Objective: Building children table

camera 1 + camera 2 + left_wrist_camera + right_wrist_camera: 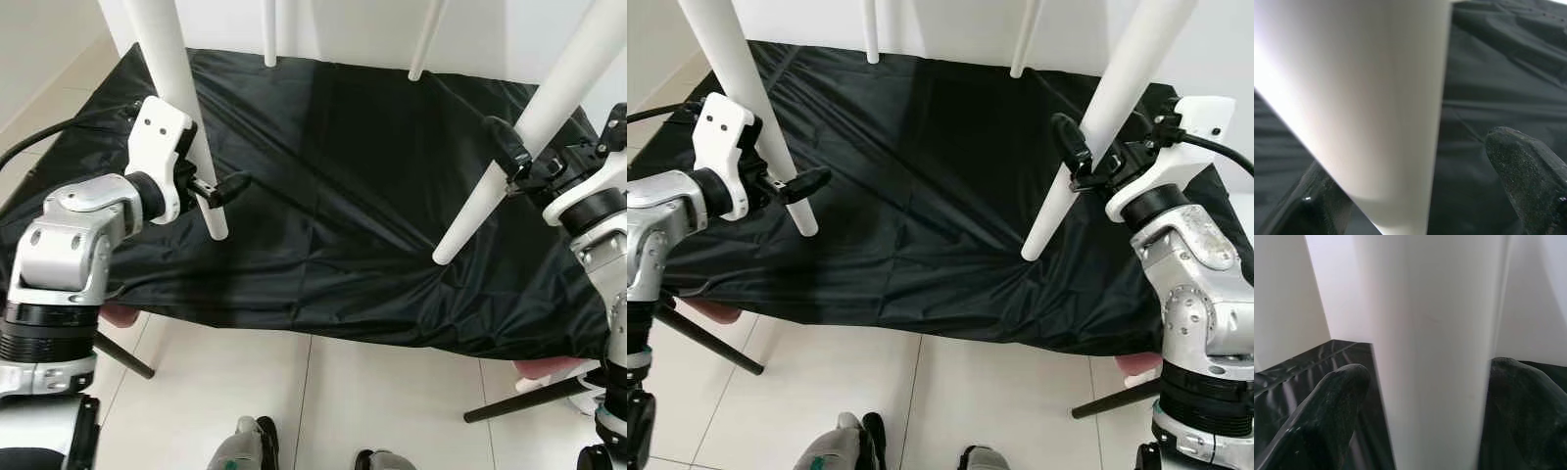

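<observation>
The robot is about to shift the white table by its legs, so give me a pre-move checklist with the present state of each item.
1. Left gripper around the near left leg: ok, fingers straddle it close to the foot.
2. Left grip tight: cannot tell; the left wrist view shows a gap between one finger and the leg.
3. Right gripper around the near right leg: ok, a finger on each side.
4. Leg feet clear of the black cloth: cannot tell, the near tips hang close over it.
5. Far legs unobstructed: ok.
</observation>
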`<state>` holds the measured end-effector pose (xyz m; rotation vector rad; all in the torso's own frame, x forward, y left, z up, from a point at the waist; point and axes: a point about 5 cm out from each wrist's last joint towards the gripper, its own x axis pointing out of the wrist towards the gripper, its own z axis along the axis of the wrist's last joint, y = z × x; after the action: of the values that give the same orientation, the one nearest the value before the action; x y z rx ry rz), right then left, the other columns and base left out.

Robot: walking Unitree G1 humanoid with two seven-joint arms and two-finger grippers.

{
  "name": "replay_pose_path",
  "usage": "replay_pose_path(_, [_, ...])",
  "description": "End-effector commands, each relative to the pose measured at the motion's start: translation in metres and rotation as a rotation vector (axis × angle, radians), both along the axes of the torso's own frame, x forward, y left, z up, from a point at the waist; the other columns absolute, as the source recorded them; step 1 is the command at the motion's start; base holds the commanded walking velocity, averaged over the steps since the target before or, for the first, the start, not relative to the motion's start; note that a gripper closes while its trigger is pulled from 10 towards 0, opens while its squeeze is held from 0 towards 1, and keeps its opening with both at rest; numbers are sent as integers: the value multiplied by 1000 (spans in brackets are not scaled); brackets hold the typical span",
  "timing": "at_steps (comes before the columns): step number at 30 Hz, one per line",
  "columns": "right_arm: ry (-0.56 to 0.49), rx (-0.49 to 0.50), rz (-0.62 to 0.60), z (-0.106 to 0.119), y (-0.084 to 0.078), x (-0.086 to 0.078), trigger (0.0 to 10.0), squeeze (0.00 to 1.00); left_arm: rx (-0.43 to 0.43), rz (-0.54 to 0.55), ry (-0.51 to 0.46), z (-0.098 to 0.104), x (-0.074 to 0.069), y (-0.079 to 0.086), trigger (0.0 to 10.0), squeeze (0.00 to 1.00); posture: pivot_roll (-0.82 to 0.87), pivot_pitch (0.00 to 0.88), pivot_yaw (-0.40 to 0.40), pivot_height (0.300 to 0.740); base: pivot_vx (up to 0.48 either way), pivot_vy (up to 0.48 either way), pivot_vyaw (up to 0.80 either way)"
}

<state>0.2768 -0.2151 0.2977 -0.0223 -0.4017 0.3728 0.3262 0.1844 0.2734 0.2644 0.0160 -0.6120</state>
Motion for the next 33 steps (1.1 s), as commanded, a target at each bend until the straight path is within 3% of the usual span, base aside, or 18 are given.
replay_pose_path(1, [-22, -8, 36, 1, 4, -4, 10000, 1000, 2, 6, -22, 4, -4, 4, 10000, 1000, -110, 193, -3, 740, 0, 0, 0])
replay_pose_path(5, [-16, -14, 93, -5, 6, -6, 10000, 1000, 15, 4, -38, 6, -11, 10, 10000, 1000, -108, 188, -3, 740, 0, 0, 0])
replay_pose_path(6, [-13, -11, 123, -8, 7, -8, 10000, 784, 19, 9, -46, 7, -14, 13, 10000, 1000, -105, 186, -4, 740, 0, 0, 0])
replay_pose_path(7, [-16, -11, 139, -9, 8, -9, 10000, 361, 20, 11, -51, 7, -16, 14, 10000, 1000, -103, 186, -4, 740, 0, 0, 0])
replay_pose_path(8, [-14, 2, 170, -12, 9, -10, 10000, 0, 23, 6, -68, 9, -20, 17, 10000, 1000, -94, 186, -9, 740, 0, 0, 0])
replay_pose_path(12, [-7, 15, 219, -18, 12, -12, 10000, 0, 39, -31, -74, 6, -30, 18, 10000, 1000, -87, 184, -11, 740, 0, 0, 0])
replay_pose_path(13, [1, 14, 250, -22, 13, -14, 10000, 0, 60, -59, -73, 3, -36, 18, 10000, 812, -81, 181, -12, 740, 0, 0, 0])
replay_pose_path(14, [1, 14, 250, -22, 13, -14, 10000, 0, 60, -59, -73, 3, -36, 18, 10000, 812, -81, 181, -12, 740, 0, 0, 0])
replay_pose_path(15, [10, 12, 274, -26, 13, -16, 10000, 0, 82, -88, -84, 0, -42, 18, 10000, 0, -74, 179, -14, 740, 0, 0, 0])
replay_pose_path(16, [10, 12, 274, -26, 13, -16, 10000, 0, 82, -88, -84, 0, -42, 18, 10000, 0, -74, 179, -14, 740, 0, 0, 0])
replay_pose_path(19, [65, -19, 381, -42, 15, -26, 10000, 0, 86, -213, -85, -7, -62, 21, 10000, 0, -62, 170, -12, 740, 0, 0, 0])
replay_pose_path(25, [108, -21, 359, -56, 9, -28, 10000, 0, 86, -140, -54, -15, -65, 33, 10000, 0, -58, 168, -3, 740, 0, 0, 0])
replay_pose_path(33, [89, -17, 305, -56, -4, -30, 10000, 0, 63, -100, -54, -15, -72, 41, 10000, 0, -51, 174, 3, 740, 0, 0, 0])
